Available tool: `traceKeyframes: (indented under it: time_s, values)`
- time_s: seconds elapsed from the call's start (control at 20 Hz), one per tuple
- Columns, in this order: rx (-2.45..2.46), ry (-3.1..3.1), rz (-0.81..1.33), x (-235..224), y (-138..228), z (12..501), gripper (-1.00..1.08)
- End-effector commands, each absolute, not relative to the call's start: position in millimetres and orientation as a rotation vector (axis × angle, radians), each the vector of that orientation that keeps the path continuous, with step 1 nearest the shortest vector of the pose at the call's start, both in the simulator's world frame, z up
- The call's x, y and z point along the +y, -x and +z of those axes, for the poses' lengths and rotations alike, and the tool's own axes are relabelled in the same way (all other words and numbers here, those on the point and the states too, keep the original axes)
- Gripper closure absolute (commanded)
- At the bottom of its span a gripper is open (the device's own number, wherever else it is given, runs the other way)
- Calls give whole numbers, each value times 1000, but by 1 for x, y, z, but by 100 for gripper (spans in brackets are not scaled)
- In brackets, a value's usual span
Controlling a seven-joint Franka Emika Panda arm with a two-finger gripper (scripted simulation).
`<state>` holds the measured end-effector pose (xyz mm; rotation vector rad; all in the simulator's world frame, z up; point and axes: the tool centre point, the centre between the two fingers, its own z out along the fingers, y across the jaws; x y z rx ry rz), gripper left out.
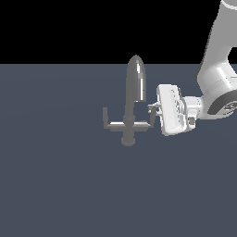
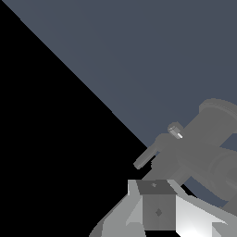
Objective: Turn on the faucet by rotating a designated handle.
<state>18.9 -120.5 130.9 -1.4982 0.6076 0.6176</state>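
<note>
Handle point(image 1: 147, 121), thin grey metal lever with upturned tip, juts toward exterior view's right from small shiny grey arched-spout faucet point(image 1: 134, 99), mid-floor. White parallel-jaw gripper point(image 1: 153, 110) right at that tip; opening and grip impossible to judge. Risk: slipping off the narrow tip, or shoving the spout instead.

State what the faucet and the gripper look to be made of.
Faucet: apparently grey metal with a smooth polished finish, judging by the bright, sharp highlights down its arched spout. Gripper: looks like glossy white moulded plastic or painted casing; being a render, neither is certain.
</note>
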Motion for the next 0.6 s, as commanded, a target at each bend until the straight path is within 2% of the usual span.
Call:
traceKeyframes:
  time_s: [0.0, 0.55]
  values:
    - [607, 1498, 617, -120, -20, 131, 108]
    - [607, 1498, 617, -120, -5, 136, 108]
